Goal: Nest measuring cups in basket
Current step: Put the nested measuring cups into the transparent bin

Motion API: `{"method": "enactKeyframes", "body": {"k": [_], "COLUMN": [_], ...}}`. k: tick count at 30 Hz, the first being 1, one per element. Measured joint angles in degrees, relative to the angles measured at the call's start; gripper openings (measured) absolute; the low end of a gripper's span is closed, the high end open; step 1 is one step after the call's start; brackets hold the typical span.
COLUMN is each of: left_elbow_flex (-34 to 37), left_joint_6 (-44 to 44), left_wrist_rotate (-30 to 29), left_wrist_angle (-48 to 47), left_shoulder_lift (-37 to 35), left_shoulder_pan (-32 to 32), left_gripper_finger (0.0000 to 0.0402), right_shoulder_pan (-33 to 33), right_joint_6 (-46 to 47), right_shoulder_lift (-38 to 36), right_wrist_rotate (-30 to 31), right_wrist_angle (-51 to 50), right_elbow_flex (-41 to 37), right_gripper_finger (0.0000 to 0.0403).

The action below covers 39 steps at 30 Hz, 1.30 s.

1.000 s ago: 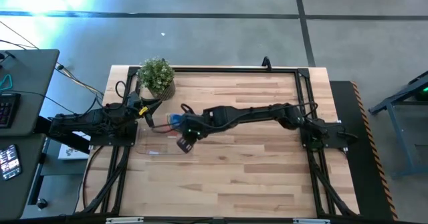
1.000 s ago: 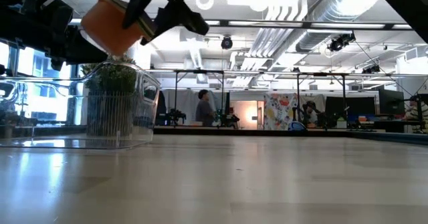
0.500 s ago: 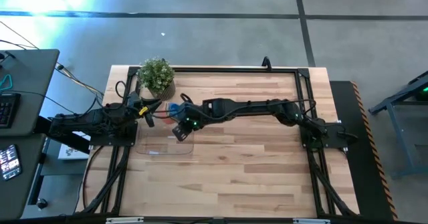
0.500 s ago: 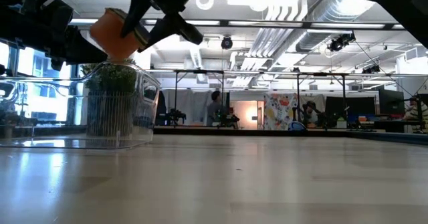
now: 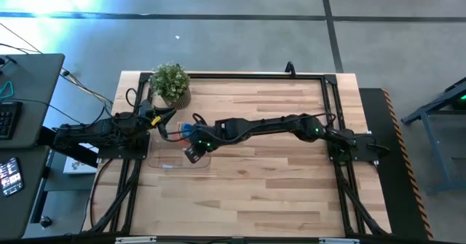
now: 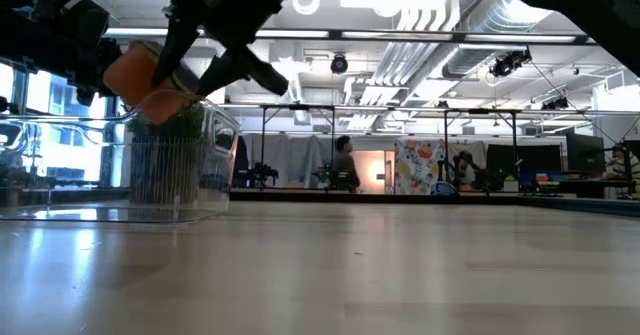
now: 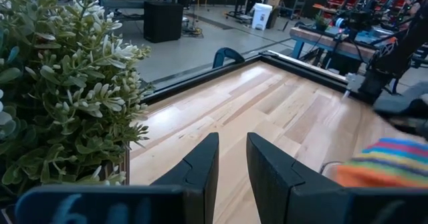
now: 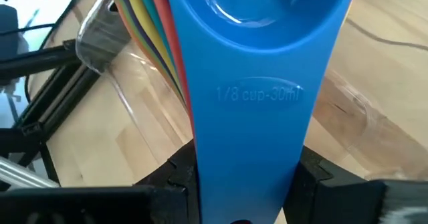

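My right wrist view shows what the other views cannot: my right gripper (image 8: 244, 184) is clenched on the flat handles of the stacked measuring cups (image 8: 257, 63), the blue one on top, the red, orange and yellow edges fanned behind it. From the high view I see this stack held above the back part of the clear basket (image 5: 169, 162), and the low view shows the orange bowl tilted just over the basket's rim. My left gripper (image 7: 231, 167) waits beside the potted plant (image 7: 60, 90), its fingers apart and holding nothing.
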<state>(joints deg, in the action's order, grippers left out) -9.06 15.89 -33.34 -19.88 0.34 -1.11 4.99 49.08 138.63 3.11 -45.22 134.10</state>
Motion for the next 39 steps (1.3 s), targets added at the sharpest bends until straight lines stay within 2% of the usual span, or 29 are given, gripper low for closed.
{"method": "enactKeyframes", "body": {"k": [15,19,32,39], "left_elbow_flex": [0.0,0.0,0.0,0.0], "left_joint_6": [0.0,0.0,0.0,0.0], "left_wrist_rotate": [0.2,0.2,0.2,0.2], "left_wrist_angle": [0.0,0.0,0.0,0.0], "left_shoulder_lift": [0.0,0.0,0.0,0.0], "left_shoulder_pan": [0.0,0.0,0.0,0.0], "left_gripper_finger": [0.0067,0.0067,0.0067,0.0067], "right_shoulder_pan": [0.0,-0.5,-0.8,-1.0], "right_joint_6": [0.4,0.4,0.6,1.7], "right_shoulder_lift": [1.8,1.8,1.1,-0.4], "right_wrist_rotate": [-0.9,-3.4,-3.8,-1.7], "right_wrist_angle": [0.6,1.4,-1.4,-3.3], "right_elbow_flex": [0.0,0.0,0.9,0.9], "right_gripper_finger": [0.0121,0.0121,0.0121,0.0121]}}
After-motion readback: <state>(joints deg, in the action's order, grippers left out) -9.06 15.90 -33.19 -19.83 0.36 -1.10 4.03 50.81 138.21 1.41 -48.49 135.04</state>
